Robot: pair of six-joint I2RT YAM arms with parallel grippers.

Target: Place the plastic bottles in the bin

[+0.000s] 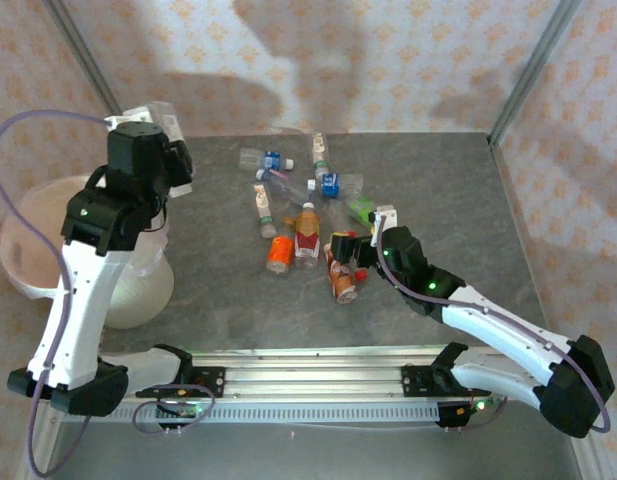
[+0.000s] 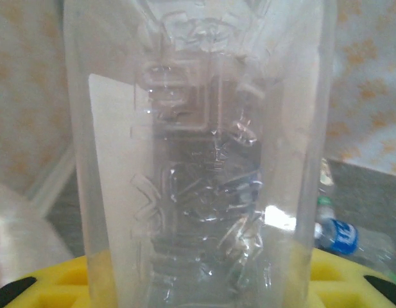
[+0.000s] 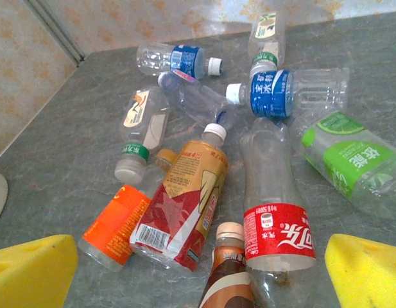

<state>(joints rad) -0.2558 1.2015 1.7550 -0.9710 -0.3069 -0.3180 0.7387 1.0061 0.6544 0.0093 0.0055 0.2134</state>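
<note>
My left gripper (image 1: pixel 156 128) is raised at the table's far left corner, shut on a clear, white-labelled plastic bottle (image 2: pixel 198 160) that stands upright between its yellow pads (image 2: pixel 53 282). The white bin (image 1: pixel 30 245), pinkish inside, stands below and left of it, partly behind the arm. Several bottles lie in a heap mid-table: a red-and-gold one (image 3: pixel 185 205), an orange one (image 3: pixel 111 224), a red-labelled clear one (image 3: pixel 275 231), a brown one (image 3: pixel 230 276), a green one (image 3: pixel 345 157) and a blue-labelled one (image 3: pixel 271 93). My right gripper (image 3: pixel 204 273) hovers open just over the brown bottle (image 1: pixel 341 280).
The grey table (image 1: pixel 218 290) is bare in front of the heap and on its right side. Patterned walls with metal corner posts (image 1: pixel 523 75) close the back and sides. A metal rail (image 1: pixel 318 365) runs along the near edge between the arm bases.
</note>
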